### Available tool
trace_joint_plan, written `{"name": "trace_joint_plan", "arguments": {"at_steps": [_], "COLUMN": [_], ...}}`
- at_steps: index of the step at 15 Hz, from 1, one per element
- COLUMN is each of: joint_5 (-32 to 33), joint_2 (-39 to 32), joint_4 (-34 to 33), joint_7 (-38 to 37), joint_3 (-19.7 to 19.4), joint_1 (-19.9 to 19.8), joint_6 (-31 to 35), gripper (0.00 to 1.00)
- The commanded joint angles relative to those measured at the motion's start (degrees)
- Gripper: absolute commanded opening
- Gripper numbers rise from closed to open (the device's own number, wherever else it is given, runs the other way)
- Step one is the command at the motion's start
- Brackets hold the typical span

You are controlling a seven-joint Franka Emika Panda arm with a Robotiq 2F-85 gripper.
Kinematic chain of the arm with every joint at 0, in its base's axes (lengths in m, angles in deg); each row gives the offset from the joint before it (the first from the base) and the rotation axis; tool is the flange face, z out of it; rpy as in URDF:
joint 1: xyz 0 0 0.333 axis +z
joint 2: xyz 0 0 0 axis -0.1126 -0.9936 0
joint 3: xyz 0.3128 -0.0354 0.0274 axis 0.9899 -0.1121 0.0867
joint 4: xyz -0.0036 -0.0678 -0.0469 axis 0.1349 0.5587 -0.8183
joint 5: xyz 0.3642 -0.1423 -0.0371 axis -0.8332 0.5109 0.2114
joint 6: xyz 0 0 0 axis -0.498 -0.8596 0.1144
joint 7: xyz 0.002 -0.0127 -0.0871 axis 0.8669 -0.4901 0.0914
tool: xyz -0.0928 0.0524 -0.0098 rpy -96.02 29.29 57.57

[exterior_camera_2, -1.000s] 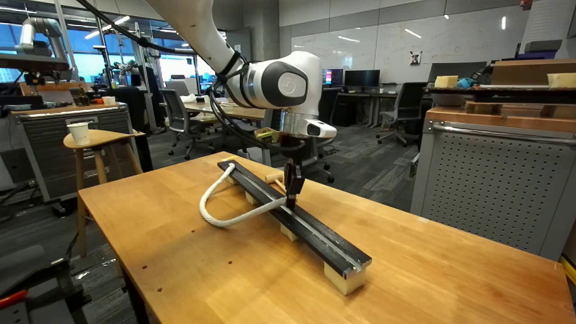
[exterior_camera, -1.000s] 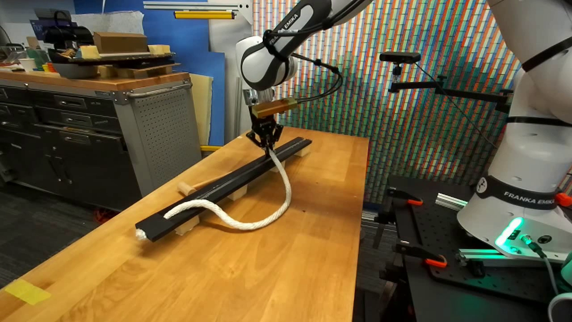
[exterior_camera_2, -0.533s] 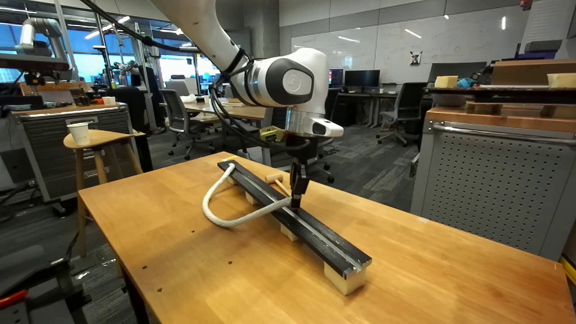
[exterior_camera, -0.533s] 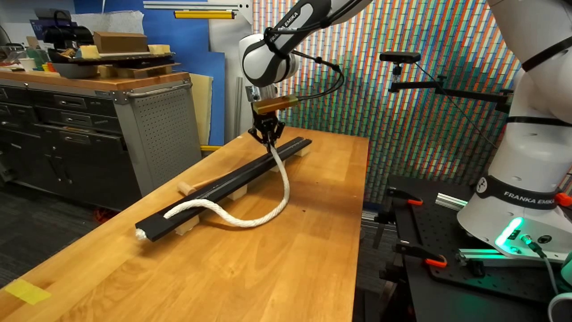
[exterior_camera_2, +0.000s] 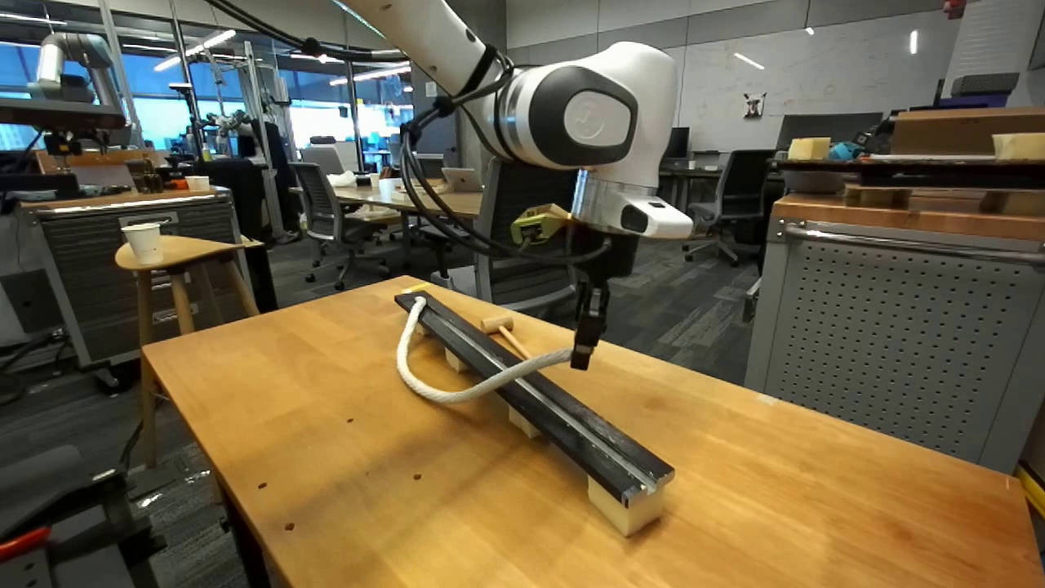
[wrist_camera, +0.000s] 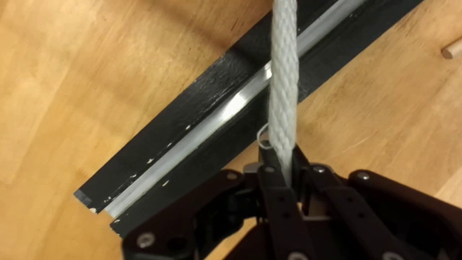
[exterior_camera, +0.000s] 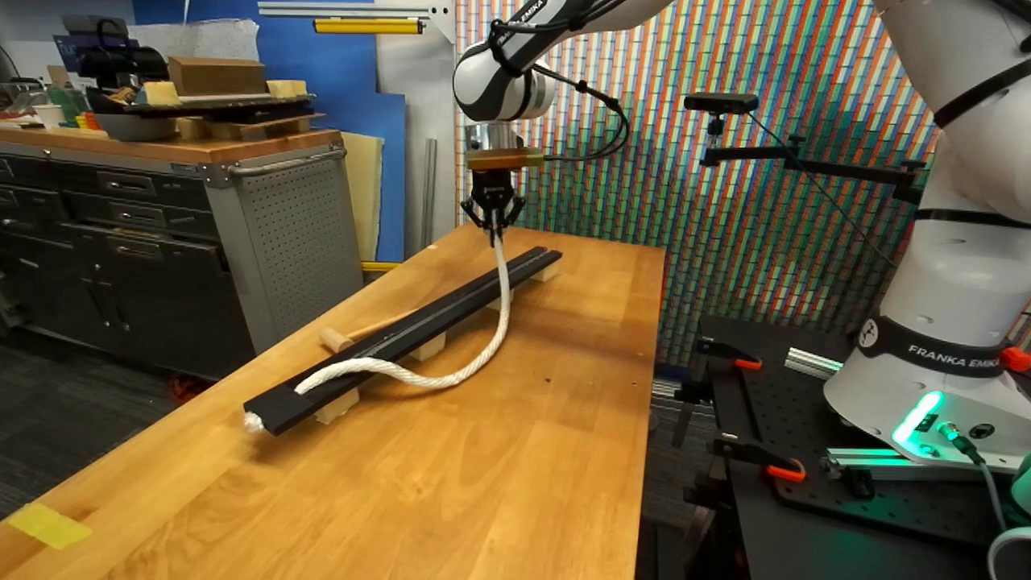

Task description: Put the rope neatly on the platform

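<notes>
The white rope curves from the near end of the black platform, over the table, up to my gripper. Its other end passes into that near end of the bar, and a frayed tip pokes out there. In an exterior view the rope crosses above the platform. My gripper is shut on the rope's end, raised on the bar's mallet side. In the wrist view the rope runs between the fingers, across the platform with its pale groove.
The bar rests on several pale blocks on the wooden table. A wooden mallet lies beside the bar; its handle tip shows in the wrist view. A grey cabinet stands beyond the table.
My gripper has risen and moved across the bar to the mallet side, carrying the rope's end. The rope's loop over the table has drawn in closer to the bar.
</notes>
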Motion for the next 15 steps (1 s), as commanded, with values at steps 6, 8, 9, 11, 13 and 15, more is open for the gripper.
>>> {"name": "trace_joint_plan", "arguments": {"at_steps": [6, 8, 9, 11, 13, 15], "joint_5": [-3.34, -3.46, -3.62, -4.23, -4.73, -5.08], "joint_2": [-0.42, -0.24, -0.22, -0.22, -0.45, -0.71], "joint_4": [-2.64, -2.35, -2.32, -2.31, -2.46, -2.52], "joint_7": [-4.95, -6.04, -6.63, -7.79, -8.83, -10.01], "joint_3": [-2.76, -3.24, -3.37, -3.38, -3.32, -3.35], "joint_1": [-4.85, -5.51, -5.84, -6.56, -7.01, -7.18], "joint_6": [-2.79, -3.04, -3.17, -3.34, -3.2, -2.8], "gripper": [0.03, 0.03, 0.03, 0.03, 0.03, 0.03]}}
